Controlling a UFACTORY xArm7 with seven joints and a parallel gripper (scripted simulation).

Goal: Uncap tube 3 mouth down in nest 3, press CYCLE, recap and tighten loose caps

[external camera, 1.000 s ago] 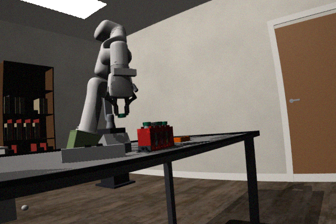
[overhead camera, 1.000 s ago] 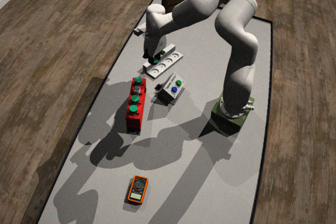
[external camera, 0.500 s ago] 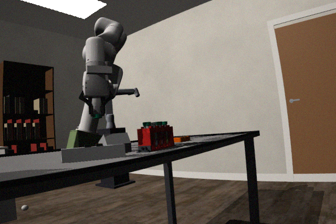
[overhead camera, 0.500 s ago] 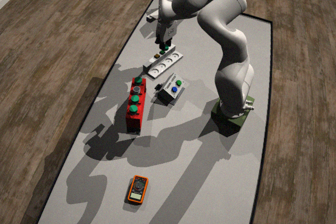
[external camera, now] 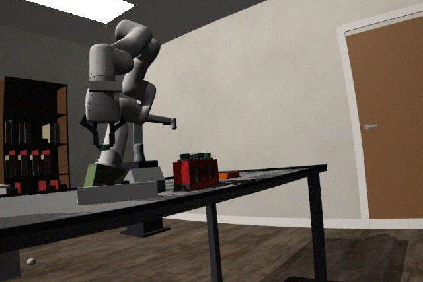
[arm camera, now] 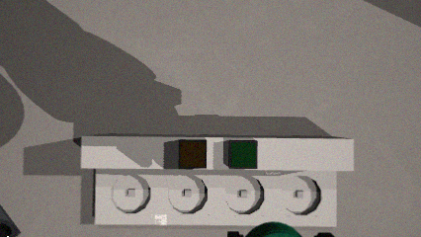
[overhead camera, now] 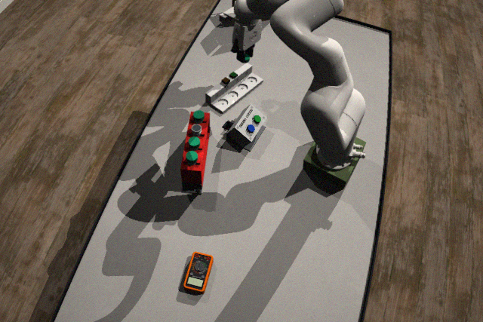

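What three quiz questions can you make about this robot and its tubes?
1. True or false: a cap lies in one of the tray's nests.
2. What does the gripper hold? A) a green cap B) the meter C) nothing
3. How many tubes in the red rack have caps on?

Key: 1. False, all four nests are bare. 2. A. 3. Three; one tube is uncapped.
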